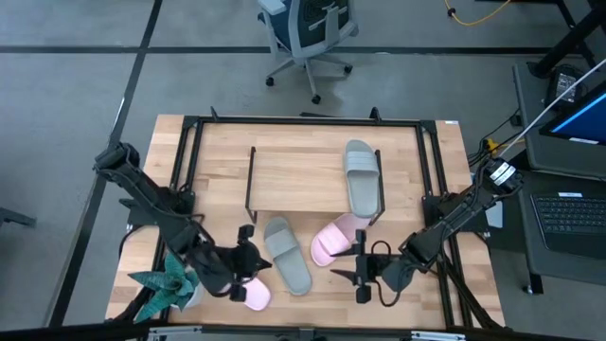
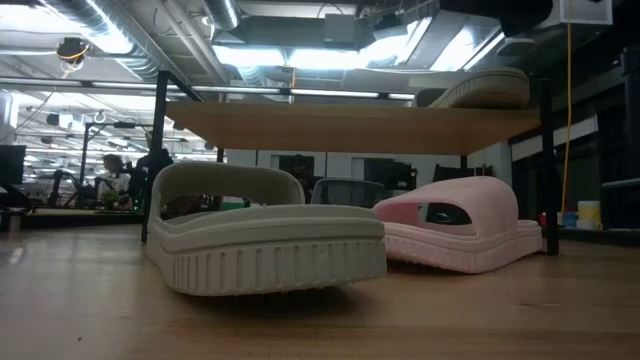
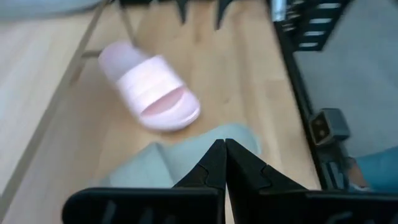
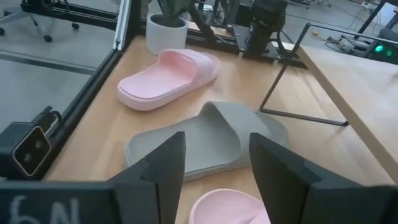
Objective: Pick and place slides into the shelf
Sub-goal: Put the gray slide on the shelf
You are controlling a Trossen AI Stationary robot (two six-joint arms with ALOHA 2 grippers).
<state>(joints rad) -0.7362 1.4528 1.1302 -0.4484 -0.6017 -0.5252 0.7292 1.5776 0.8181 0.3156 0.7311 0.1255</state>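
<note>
One grey-green slide [image 1: 362, 177] lies sole-down on the shelf [image 1: 294, 175], at its right end. A second grey-green slide [image 1: 287, 254] lies on the table in front of the shelf, between my two grippers. One pink slide [image 1: 336, 239] rests on the table by the shelf's near right corner. Another pink slide [image 1: 256, 294] lies near the front edge, partly under my left arm. My left gripper [image 3: 224, 155] is shut above the near grey-green slide [image 3: 186, 158], holding nothing. My right gripper [image 4: 217, 162] stands open, pointing at that slide [image 4: 205, 143] from the right.
A teal star-shaped plant in a white pot [image 1: 170, 282] stands at the table's near left corner. Black frame rails [image 1: 185, 161] run along the table's sides. An office chair [image 1: 308, 33] is on the floor beyond the far edge.
</note>
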